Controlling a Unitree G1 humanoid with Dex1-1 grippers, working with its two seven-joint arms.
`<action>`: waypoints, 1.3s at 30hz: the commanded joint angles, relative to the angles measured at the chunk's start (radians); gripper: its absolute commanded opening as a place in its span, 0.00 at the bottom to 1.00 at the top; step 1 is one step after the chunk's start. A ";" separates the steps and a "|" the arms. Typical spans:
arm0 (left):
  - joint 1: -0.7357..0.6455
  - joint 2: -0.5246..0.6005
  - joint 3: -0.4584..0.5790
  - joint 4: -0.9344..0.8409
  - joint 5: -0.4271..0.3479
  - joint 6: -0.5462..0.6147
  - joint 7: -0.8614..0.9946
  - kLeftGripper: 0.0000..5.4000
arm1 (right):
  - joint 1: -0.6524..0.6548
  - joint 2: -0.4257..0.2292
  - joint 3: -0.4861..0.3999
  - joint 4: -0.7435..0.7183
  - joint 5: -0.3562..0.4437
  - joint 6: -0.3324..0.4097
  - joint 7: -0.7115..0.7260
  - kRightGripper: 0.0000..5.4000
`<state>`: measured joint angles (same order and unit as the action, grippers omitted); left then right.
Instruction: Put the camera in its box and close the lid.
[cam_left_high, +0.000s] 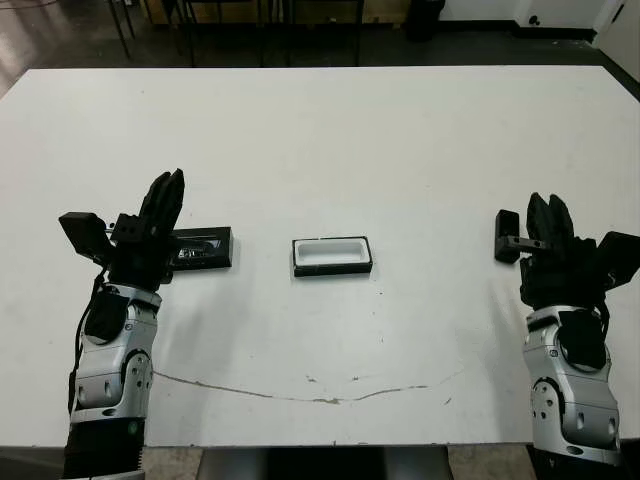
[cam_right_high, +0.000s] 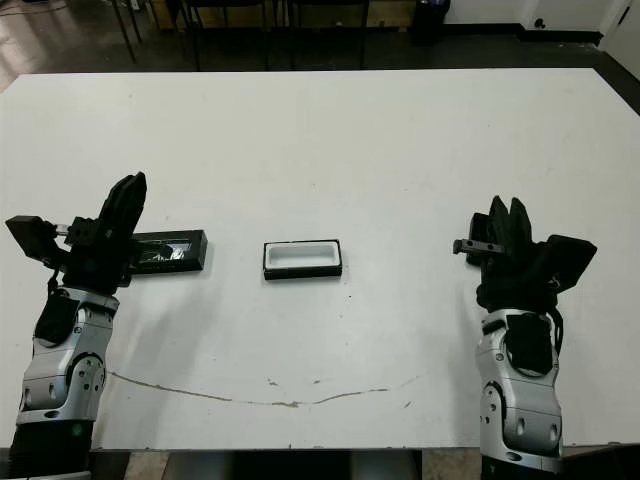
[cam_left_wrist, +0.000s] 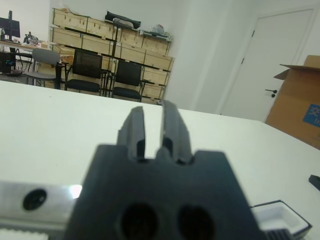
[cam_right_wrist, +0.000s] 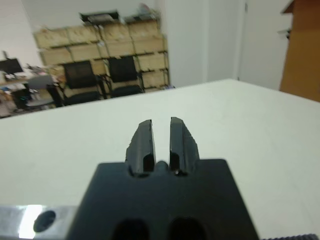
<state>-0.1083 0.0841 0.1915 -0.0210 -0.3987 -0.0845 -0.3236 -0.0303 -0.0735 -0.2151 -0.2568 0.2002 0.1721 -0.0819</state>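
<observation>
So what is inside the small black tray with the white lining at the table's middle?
Nothing: the small black tray with the white lining shows only its bare white floor. The flat black rectangular piece lies apart, partly covered by the left gripper.

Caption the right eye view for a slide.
White-lined box sits open mid-table, a flat black piece lies beside the left claw, and the right claw is in motion off to the side.
</observation>
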 joint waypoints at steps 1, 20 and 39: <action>0.014 0.003 0.002 0.019 0.000 -0.002 -0.006 0.00 | -0.015 0.015 -0.002 -0.003 -0.003 0.089 -0.036 0.14; 0.011 0.006 0.007 0.033 -0.003 -0.001 -0.017 0.00 | -0.143 0.009 0.015 0.029 -0.085 0.331 -0.089 0.94; 0.003 0.004 0.008 0.065 -0.003 -0.032 -0.039 0.00 | -0.241 0.015 -0.006 0.213 -0.135 0.321 -0.138 1.00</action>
<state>-0.1173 0.0797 0.1976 0.0379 -0.4039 -0.1312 -0.3661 -0.2660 -0.0558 -0.2155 -0.0667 0.0711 0.4918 -0.2174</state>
